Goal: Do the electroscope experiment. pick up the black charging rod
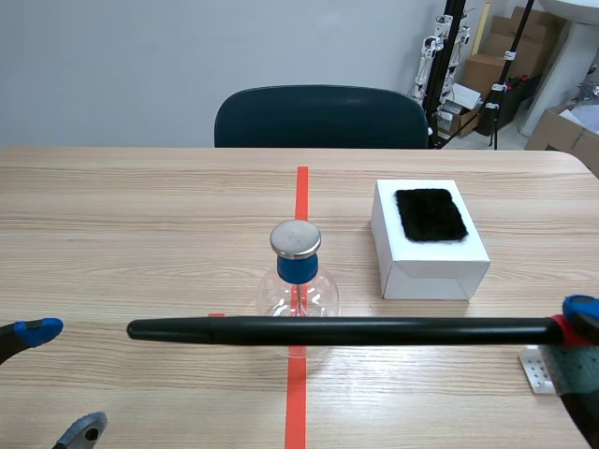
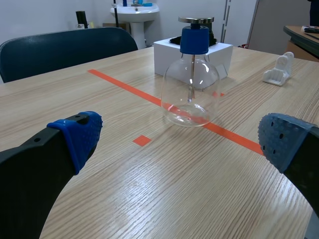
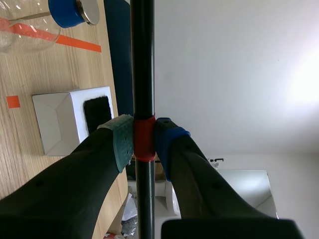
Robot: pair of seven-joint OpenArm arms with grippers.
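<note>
Black rod (image 1: 337,329), held level across the near part of the wooden table (image 1: 140,206) and crossing in front of the lower part of the glass flask (image 1: 298,285) as the scene view shows it. The right gripper (image 3: 143,139) is clamped on the rod at its red band (image 3: 144,150) near one end, a grey-green pad pressing from one side and a blue pad from the other. The long free end reaches toward the left arm's side. The rod appears to hang clear of the tabletop, though the pictures do not show the gap beneath it plainly. The left gripper (image 2: 182,139) rests low over the table with its fingers wide apart and nothing between them, facing the flask from well short of it. The flask stands upright on the orange-red tape line, closed by a blue stopper (image 1: 298,267) topped with a metal disc (image 1: 296,239). Beside it, toward the right arm's side, a white box (image 1: 430,262) carries a black fur pad (image 1: 430,214) on its lid. Judged from this arrangement, picking up the rod is essentially complete. What is left of the experiment is presumably to rub the rod on the fur pad and bring it to the metal disc, neither yet done.
</note>
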